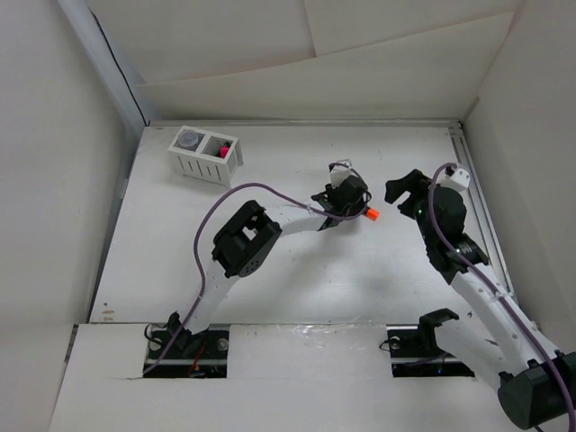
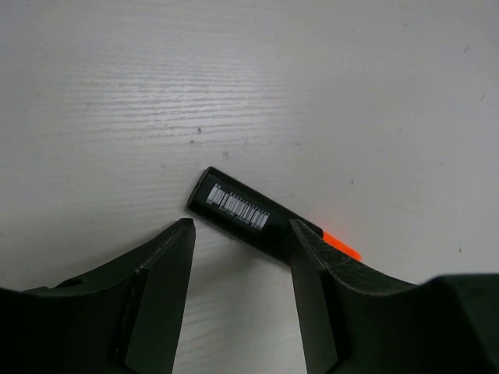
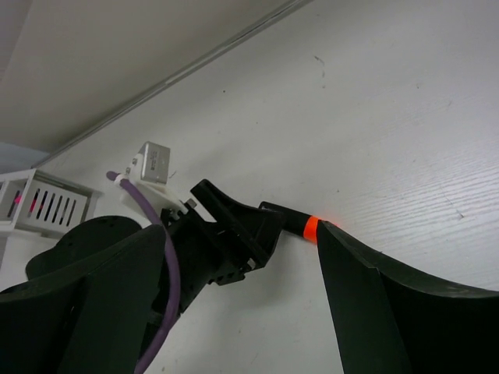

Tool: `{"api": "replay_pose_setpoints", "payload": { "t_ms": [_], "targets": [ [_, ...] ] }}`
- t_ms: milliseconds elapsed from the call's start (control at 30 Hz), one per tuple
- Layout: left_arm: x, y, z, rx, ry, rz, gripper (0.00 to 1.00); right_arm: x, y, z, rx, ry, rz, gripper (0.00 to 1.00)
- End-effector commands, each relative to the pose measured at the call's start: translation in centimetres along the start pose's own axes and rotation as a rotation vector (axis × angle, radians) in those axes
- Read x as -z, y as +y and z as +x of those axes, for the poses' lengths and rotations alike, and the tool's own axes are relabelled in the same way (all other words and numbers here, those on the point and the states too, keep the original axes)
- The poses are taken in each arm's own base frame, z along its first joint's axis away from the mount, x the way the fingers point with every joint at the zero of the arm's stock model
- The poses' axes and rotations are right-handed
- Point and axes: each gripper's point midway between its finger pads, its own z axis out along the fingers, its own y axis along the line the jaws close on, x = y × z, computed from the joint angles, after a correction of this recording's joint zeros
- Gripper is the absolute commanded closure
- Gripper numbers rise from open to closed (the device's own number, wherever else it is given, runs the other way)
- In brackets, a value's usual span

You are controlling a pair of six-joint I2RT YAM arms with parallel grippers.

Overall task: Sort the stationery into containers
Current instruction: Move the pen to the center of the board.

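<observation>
Box (image 1: 205, 155) at the table's (image 1: 297, 279) far-left corner; pen (image 2: 238, 209) mid-table, well to its right.

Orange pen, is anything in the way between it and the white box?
Yes, the left end effector. It is between the pen and the box. The left end effector is open right at the pen.

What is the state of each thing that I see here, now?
orange-ended pen: lying flat, not gripped
left gripper: open, straddling that pen
right gripper: open, empty
white box: upright, both compartments filled
grey round piece: in its left compartment
pink-ended pen: in its right compartment
</observation>
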Motion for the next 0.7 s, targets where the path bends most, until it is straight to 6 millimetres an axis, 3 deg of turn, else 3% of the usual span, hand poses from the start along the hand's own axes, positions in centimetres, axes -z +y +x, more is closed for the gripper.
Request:
{"api": "replay_pose_setpoints", "payload": {
  "t_ms": [0,67,200,300,333,367,433,467,667],
  "targets": [
    [-0.8,-1.2,-0.8,0.024,-0.019,-0.002,0.53,0.8,1.9,-2.8,-0.034,-0.061,-0.064,0.16],
    [-1.7,-0.7,0.1,0.014,-0.002,-0.021,0.53,1.0,2.3,-3.1,-0.038,-0.069,-0.083,0.16],
    [-3.0,-0.3,0.2,-0.003,-0.02,-0.056,0.53,1.1,2.9,-3.0,-0.039,-0.058,-0.115,0.16],
    [-3.1,-1.3,-1.1,-0.051,-0.039,-0.048,0.54,1.2,3.2,-3.1,-0.04,-0.06,-0.128,0.16],
    [-3.4,-0.7,-0.4,-0.061,-0.023,-0.066,0.54,1.1,2.9,-2.7,-0.038,-0.053,-0.123,0.16],
    [-3.0,-1.8,-1.1,-0.086,-0.04,-0.05,0.54,1.4,3.2,-2.9,-0.04,-0.056,-0.136,0.16],
    [-3.3,-1.2,-0.4,-0.145,-0.033,-0.093,0.54,1.6,3.2,-3.1,-0.033,-0.064,-0.141,0.16],
    [-3.2,-2.0,-1.4,-0.154,-0.053,-0.088,0.54,1.9,3.4,-3.4,-0.036,-0.074,-0.148,0.16],
    [-3.9,-0.6,-0.5,-0.274,-0.012,-0.137,0.64,2.8,3.8,-4.2,-0.044,-0.097,-0.178,0.16]
  ]
}}
